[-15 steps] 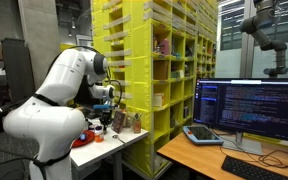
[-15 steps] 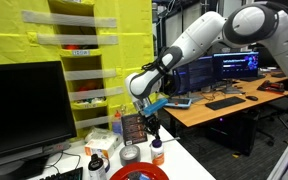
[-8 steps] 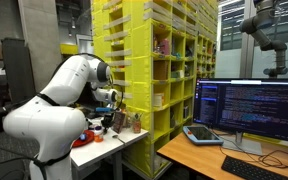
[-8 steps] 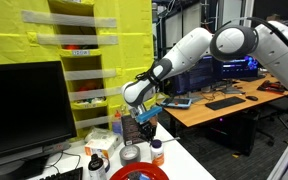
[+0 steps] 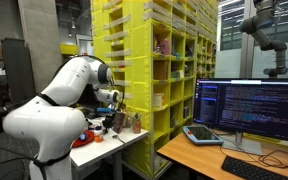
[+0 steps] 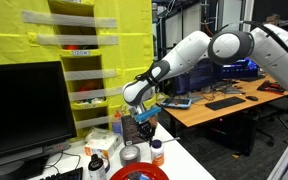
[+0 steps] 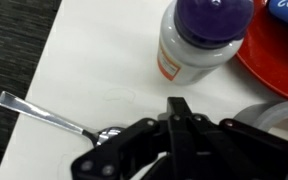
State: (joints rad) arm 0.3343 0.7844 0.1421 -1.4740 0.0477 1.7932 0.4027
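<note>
Across the wrist view, a white surface (image 7: 94, 50) ends at its left edge against dark flooring. A metal spoon (image 7: 44, 113) lies flat near that edge, handle pointing out to the left. Toward the middle a white bottle (image 7: 199, 45) with a purple cap stands upright. At the right a red plate (image 7: 279, 55) sits in the far corner, with a grey tape roll (image 7: 279, 118) just beside it.

In an exterior view a black monitor (image 6: 24, 110) stands at the surface's left end, yellow shelving (image 6: 74, 50) rises behind it, and a wooden desk (image 6: 219, 105) with lit screens lies off to the right. In an exterior view the same shelving (image 5: 154, 60) fills the middle and a screen of code (image 5: 249, 105) glows at the right.

A second ago the arm was stretched higher and further right. It has since folded down and shifted left over the surface. Over the last half second it has barely moved.

The end effector (image 7: 177, 105) is clenched, fingertips pressed against each other, and hangs low over the surface (image 6: 146, 125). The spoon's bowl lies just beside its left side; whether they touch I cannot tell. The bottle stands near, beyond the fingertips.
</note>
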